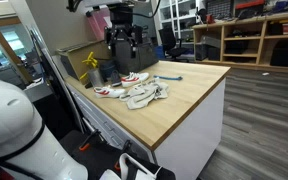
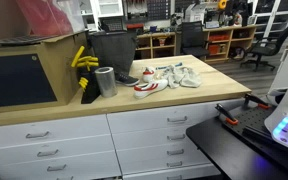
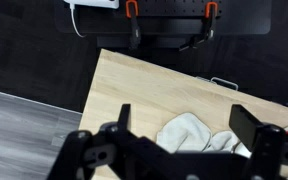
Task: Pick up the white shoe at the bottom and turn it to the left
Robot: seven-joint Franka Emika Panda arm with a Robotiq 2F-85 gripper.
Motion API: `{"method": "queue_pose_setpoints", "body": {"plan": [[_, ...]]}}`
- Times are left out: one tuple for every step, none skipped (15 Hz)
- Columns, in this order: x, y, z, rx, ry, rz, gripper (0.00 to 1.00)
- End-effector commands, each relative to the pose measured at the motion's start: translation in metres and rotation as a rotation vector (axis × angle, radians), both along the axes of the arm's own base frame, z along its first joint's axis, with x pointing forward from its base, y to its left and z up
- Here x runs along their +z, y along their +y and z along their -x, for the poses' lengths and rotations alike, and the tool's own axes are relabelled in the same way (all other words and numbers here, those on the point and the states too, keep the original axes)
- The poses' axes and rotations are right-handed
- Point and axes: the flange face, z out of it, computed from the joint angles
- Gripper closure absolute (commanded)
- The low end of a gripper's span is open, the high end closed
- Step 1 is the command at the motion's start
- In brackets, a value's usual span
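At the picture's left side of an exterior view, a yellow object (image 1: pixel 92 62) stands at the back edge of the wooden worktop (image 1: pixel 189 100), just beside and lower than the gripper (image 1: pixel 124 55). A grey cylindrical container (image 2: pixel 106 82) stands near it in an exterior view. The gripper hangs above the worktop, touching nothing. In the wrist view its two dark fingers (image 3: pixel 124 112) are spread wide apart with nothing clamped between them, so the gripper (image 3: pixel 184 112) is open.

Below the gripper lie two white shoes with red stripes. The nearer white shoe (image 1: pixel 109 91), the one lower in the picture, lies on the worktop below the gripper and slightly toward the front edge; it also shows in an exterior view (image 2: pixel 147 86). The second shoe (image 1: pixel 135 78) lies just beside it, almost straight beneath the gripper.

Further right, a crumpled white cloth (image 1: pixel 147 96) lies close against the shoes. In the wrist view the cloth (image 3: pixel 189 132) appears between the spread fingers, down on the worktop. A small blue object (image 1: pixel 171 78) lies beyond the cloth, well apart from the gripper.
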Motion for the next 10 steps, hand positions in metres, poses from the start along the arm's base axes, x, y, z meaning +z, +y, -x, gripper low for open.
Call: {"method": "queue_pose_setpoints", "body": {"plan": [[0.0,0.0,0.0,0.0,0.0,0.0,0.0],[0.0,0.0,0.0,0.0,0.0,0.0,0.0],[0.0,0.0,0.0,0.0,0.0,0.0,0.0],[0.0,0.0,0.0,0.0,0.0,0.0,0.0],[0.0,0.0,0.0,0.0,0.0,0.0,0.0],[0.0,0.0,0.0,0.0,0.0,0.0,0.0],[0.001,0.002,0.0,0.008,-0.003,-0.01,0.0],[0.002,0.004,-0.002,-0.002,-0.013,-0.011,0.0],[0.004,0.007,-0.003,-0.006,-0.02,-0.017,0.0],[0.006,0.01,-0.006,-0.011,-0.026,-0.024,0.0]]}}
